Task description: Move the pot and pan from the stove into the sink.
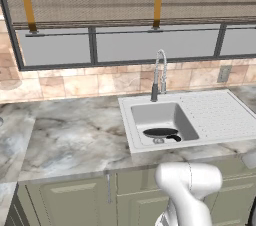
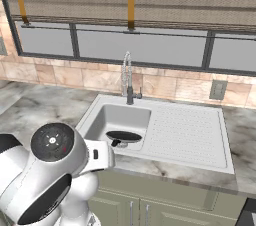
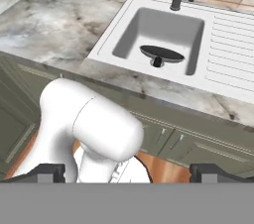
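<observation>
The shallow black pan (image 1: 161,132) (image 2: 123,136) (image 3: 161,53) lies inside the basin of the white sink (image 1: 215,115) (image 2: 185,135) (image 3: 228,44), near the drain, with its short dark handle end toward the front. My gripper (image 3: 129,173) is open and holds nothing. Its two dark fingertips (image 3: 47,171) stand far apart at the bottom of the hand view. It is held back from the counter's front edge, well short of the sink and above the cabinet fronts. The pot and the stove are out of view.
A tall chrome spring faucet (image 1: 159,75) (image 2: 127,77) rises behind the basin. Grey marble counter (image 1: 75,130) (image 2: 35,107) runs left of the sink, with green cabinet doors (image 1: 70,200) (image 3: 198,143) below. A wall outlet (image 2: 217,90) sits on the tiled backsplash.
</observation>
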